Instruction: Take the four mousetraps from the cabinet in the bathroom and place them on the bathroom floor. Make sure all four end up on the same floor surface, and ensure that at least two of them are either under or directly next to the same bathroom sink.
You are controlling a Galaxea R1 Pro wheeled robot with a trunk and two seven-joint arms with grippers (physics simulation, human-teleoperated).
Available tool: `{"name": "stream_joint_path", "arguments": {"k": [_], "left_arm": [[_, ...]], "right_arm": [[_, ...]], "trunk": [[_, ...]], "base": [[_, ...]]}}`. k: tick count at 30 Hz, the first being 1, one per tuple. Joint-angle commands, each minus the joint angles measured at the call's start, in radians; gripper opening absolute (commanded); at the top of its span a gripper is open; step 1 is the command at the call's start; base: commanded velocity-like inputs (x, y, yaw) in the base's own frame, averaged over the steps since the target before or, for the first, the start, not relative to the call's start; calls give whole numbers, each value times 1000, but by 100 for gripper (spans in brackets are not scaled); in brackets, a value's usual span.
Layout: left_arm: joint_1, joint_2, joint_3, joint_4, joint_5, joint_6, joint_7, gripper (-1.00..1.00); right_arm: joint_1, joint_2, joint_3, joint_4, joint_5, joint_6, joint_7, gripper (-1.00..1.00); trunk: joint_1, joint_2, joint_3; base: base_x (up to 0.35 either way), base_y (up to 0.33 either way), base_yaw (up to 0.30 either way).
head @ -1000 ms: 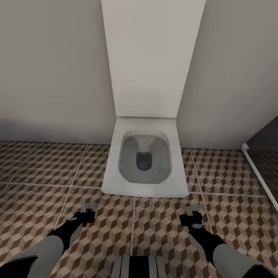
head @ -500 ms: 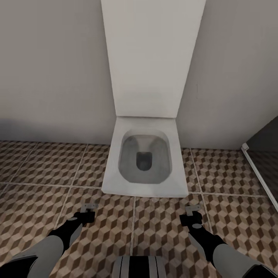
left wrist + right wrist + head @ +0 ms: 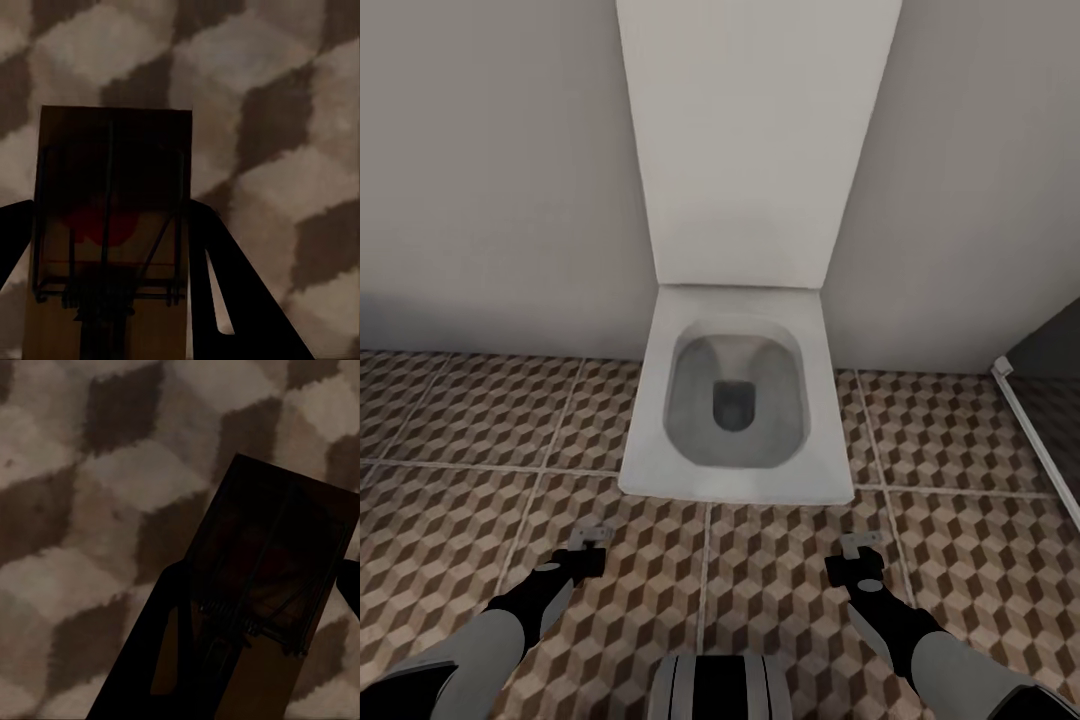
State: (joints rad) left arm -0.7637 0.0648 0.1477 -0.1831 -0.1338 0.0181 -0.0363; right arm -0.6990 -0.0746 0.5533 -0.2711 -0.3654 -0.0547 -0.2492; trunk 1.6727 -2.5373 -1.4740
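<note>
My left gripper [image 3: 589,549] is shut on a mousetrap [image 3: 592,536], a small tan board with a wire spring and a red patch, seen close up as the mousetrap [image 3: 112,225] between the dark fingers [image 3: 225,292]. My right gripper [image 3: 857,558] is shut on a second mousetrap [image 3: 857,543]; in the right wrist view that mousetrap [image 3: 277,577] sits tilted between the fingers [image 3: 161,660]. Both are held low over the cube-patterned bathroom floor [image 3: 460,520]. The cabinet and the sink are out of view.
A white toilet [image 3: 735,400] with its lid up stands against the wall straight ahead, between my two arms. A white rail [image 3: 1035,440] and a dark opening lie at the right edge. Tiled floor spreads to the left and right of the toilet.
The whole head view has shifted a little, with the toilet now slightly larger and higher in the picture. Both grippers keep their mousetraps in the same pose.
</note>
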Motion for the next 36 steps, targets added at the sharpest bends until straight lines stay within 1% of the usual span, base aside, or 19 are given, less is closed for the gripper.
{"name": "stream_joint_path", "arguments": {"k": [1,17,21,23,25,26,28,31,36], "left_arm": [[0,0,9,-1,-13,2,-4,-100],[0,-2,7,-2,-14,-5,6,-100],[0,-1,7,-15,-15,-9,7,-100],[0,-1,4,-19,-16,-25,7,-100],[0,0,2,-21,-17,-66,7,-100],[0,0,2,-20,-17,-100,7,-100],[0,1,3,-19,-17,-136,7,-100],[0,1,4,-19,-18,-149,6,-100],[0,1,4,-16,-19,-144,6,-100]], "right_arm": [[0,-1,8,0,-10,-4,-4,-100],[0,0,8,0,-9,-2,-4,-100],[0,2,8,0,-9,-2,-9,-100],[0,3,8,0,-8,-2,-12,-100],[0,3,8,-1,-8,-2,-13,-100],[0,4,8,-1,-8,-3,-14,-100],[0,4,9,-2,-7,-2,-14,-100],[0,5,9,-2,-7,-2,-14,-100],[0,5,10,-2,-7,-2,-15,-100]], "trunk": [[0,0,-5],[0,0,-5],[0,0,-5],[0,0,-5],[0,0,-5],[0,0,-5],[0,0,-5],[0,0,-5],[0,0,-5]], "base": [[0,0,0],[0,0,0],[0,0,0],[0,0,0],[0,0,0],[0,0,0],[0,0,0],[0,0,0],[0,0,0]]}}
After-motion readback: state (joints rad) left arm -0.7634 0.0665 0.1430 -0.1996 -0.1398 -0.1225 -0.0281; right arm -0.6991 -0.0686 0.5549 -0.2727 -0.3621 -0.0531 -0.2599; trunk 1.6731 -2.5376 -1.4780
